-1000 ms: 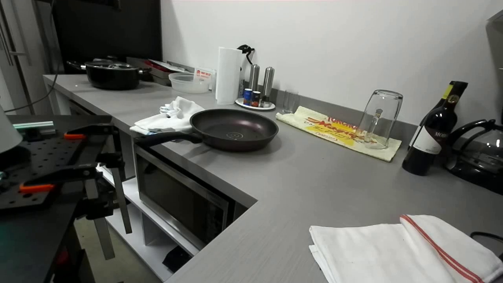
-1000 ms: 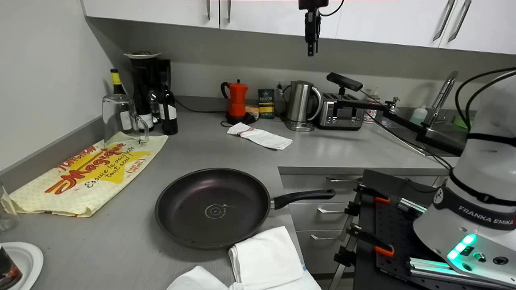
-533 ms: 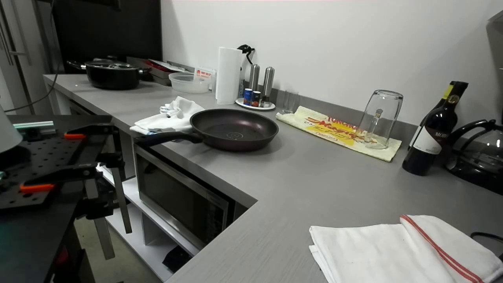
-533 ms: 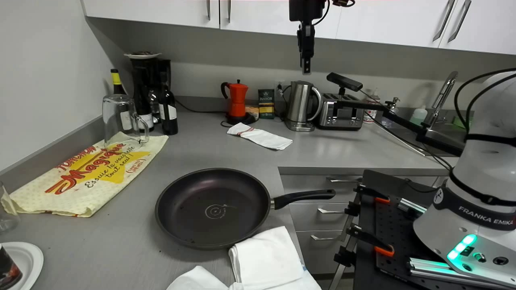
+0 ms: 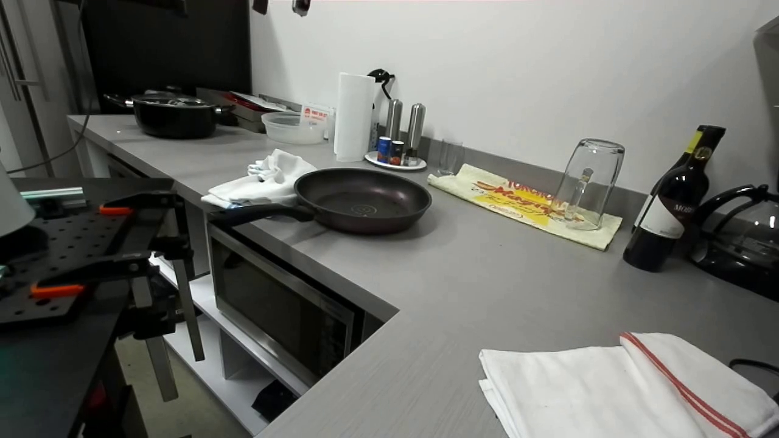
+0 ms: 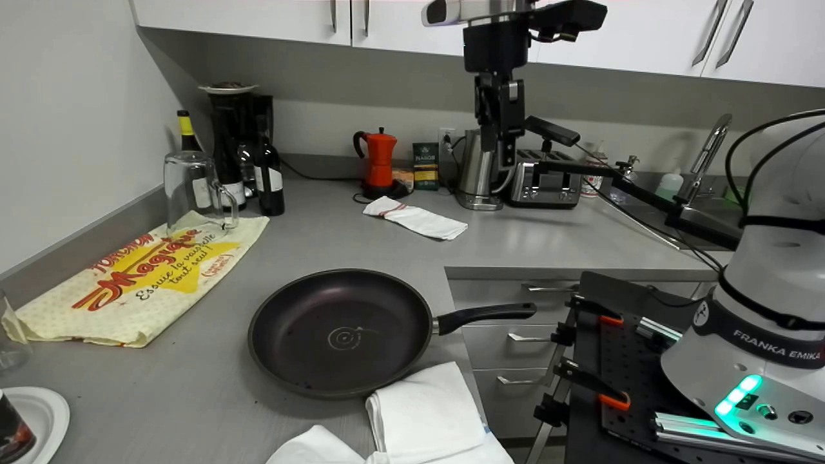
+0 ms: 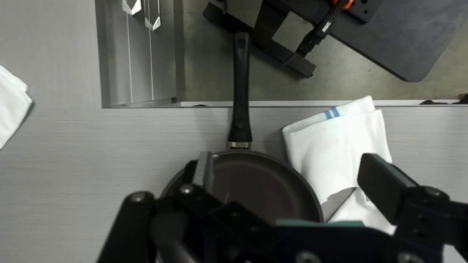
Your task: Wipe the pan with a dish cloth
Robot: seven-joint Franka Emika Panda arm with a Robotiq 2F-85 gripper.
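Note:
A black frying pan lies flat on the grey counter in both exterior views [image 5: 365,210] [image 6: 341,335] and in the wrist view [image 7: 256,179]. Its handle juts past the counter edge. A folded white cloth [image 6: 432,412] lies beside the pan, touching or nearly touching its rim. It also shows in an exterior view [image 5: 268,182] and, with a blue stripe, in the wrist view [image 7: 340,146]. My gripper [image 7: 292,179] is open and empty, high above the pan and the cloth. In an exterior view the gripper [image 6: 500,151] points down; only its fingertips [image 5: 280,6] show at another view's top edge.
A red-striped white cloth [image 6: 419,219] lies farther along the counter [image 6: 309,245]. A yellow printed towel [image 6: 161,270] bears an upturned glass mug [image 6: 193,187]. Bottles [image 6: 267,174], a red moka pot [image 6: 380,158], a kettle [image 6: 477,174] and a toaster [image 6: 544,183] stand at the back.
My gripper has come down from the top edge of an exterior view, and more of the wrist shows. Its fingertips now appear at another view's top. The pan and cloths have not moved.

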